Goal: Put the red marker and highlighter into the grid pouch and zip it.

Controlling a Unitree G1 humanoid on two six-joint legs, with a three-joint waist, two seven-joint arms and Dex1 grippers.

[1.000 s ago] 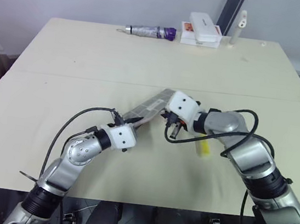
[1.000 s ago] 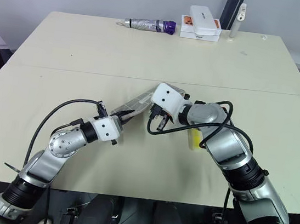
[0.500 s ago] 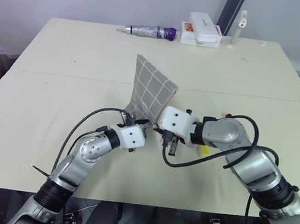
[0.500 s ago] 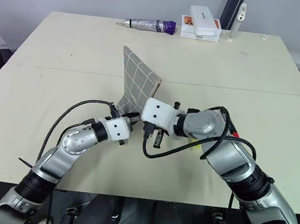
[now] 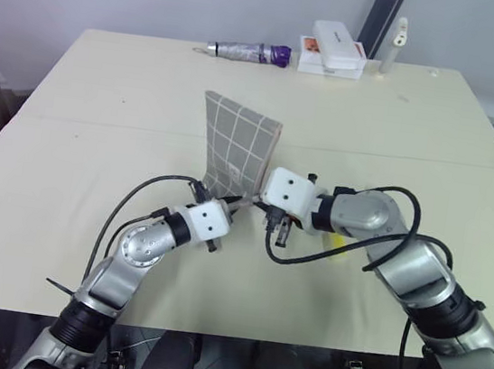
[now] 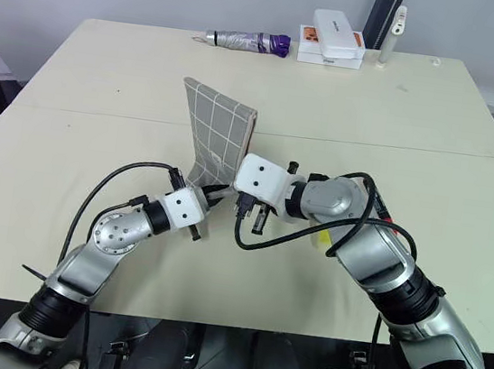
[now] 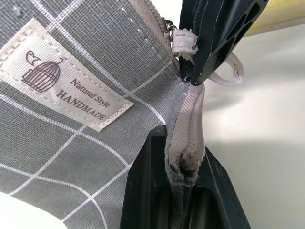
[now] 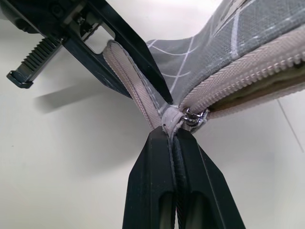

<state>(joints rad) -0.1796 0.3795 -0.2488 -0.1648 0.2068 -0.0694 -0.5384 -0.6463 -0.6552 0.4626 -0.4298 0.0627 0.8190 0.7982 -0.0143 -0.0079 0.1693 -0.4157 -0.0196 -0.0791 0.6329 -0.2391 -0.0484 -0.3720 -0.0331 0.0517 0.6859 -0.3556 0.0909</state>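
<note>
We note the grid pouch point(image 5: 238, 147) standing upright off the worktop point(image 5: 131, 96), left gripper point(image 7: 183, 164) clamped on its zipper tape end, right gripper point(image 8: 174, 138) clamped on the zipper pull point(image 8: 193, 117), highlighter point(image 5: 337, 244) beside.

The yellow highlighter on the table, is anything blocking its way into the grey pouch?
Yes. The chunky yellow highlighter lies on the table beneath the right arm. The grey grid-lined fabric pouch stands lifted, pinched at its zipper end by the left end effector and right end effector, both shut, so no end effector is free.

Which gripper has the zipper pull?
The right gripper, shut on the zipper pull. The left gripper clamps the grid pouch by its zipper tape end.
</note>
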